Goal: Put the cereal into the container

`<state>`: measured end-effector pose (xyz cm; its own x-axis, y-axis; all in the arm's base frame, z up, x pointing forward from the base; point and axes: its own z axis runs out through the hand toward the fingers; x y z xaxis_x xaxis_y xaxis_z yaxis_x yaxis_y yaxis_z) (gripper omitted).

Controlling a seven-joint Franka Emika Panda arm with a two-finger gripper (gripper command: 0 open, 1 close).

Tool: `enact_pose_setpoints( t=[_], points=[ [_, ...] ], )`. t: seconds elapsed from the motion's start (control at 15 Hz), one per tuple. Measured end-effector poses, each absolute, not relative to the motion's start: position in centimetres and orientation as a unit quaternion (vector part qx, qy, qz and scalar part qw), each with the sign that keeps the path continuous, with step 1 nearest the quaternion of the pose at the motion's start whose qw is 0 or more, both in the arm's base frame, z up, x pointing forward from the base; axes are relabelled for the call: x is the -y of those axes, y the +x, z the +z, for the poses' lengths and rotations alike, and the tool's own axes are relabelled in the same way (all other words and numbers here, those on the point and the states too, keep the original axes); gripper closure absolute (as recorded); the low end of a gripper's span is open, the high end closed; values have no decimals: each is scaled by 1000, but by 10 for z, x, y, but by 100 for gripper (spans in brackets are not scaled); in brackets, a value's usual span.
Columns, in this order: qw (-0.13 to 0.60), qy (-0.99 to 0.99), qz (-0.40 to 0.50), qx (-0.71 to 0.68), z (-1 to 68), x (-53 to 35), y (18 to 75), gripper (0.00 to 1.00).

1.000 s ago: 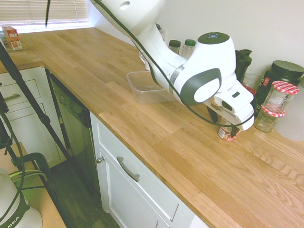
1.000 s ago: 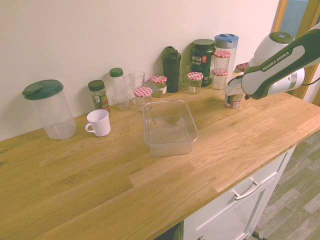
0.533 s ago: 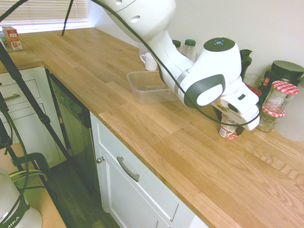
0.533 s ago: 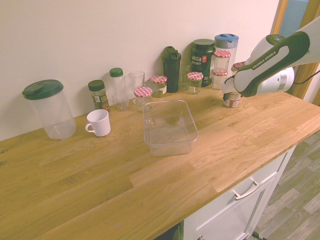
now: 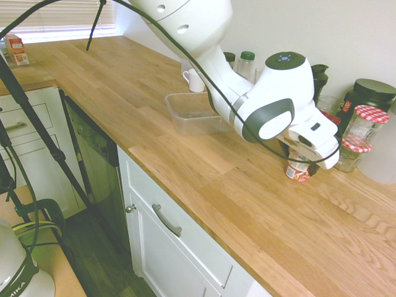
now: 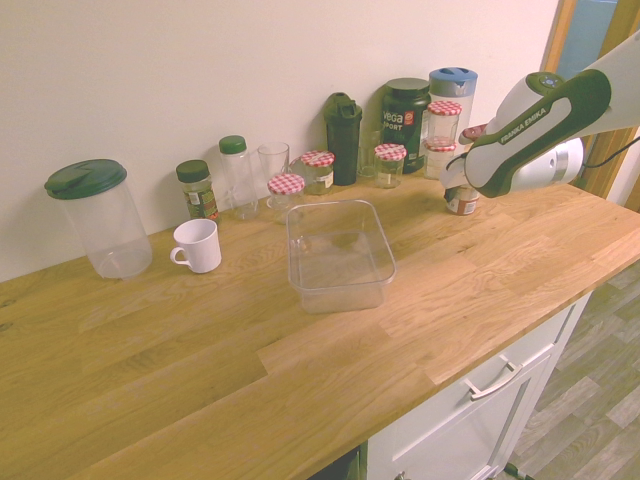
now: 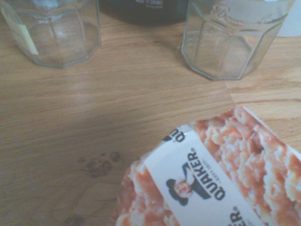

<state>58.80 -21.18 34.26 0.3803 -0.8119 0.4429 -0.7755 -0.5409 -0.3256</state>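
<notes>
A white Franka arm's gripper (image 5: 299, 162) angles down over one Quaker cereal cup (image 5: 297, 171), which stands upright on the oak countertop (image 5: 204, 167); whether its fingers are spread or already pinching the cup cannot be told, as the wrist housing hides them. Just behind the cup stand glass jars with red-checkered lids, five counted (image 6: 444, 118), along with one black Vega tub (image 6: 405, 118) and one dark shaker bottle (image 6: 343, 135). Well apart from the gripper, toward the counter's middle, sits one clear rectangular container (image 6: 338, 255). Beyond it are one white mug (image 6: 196, 245), one drinking glass (image 6: 272, 162), two green-capped bottles (image 6: 195, 187) and one green-lidded canister (image 6: 98, 215).
</notes>
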Motion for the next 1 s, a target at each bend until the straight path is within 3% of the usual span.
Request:
enact_pose_setpoints(
  t=[0.4,1.0],
  points=[
    [39,-833,-298,-464,353,198,585,100],
    [48,-854,-342,-388,417,101,532,100]
  ],
)
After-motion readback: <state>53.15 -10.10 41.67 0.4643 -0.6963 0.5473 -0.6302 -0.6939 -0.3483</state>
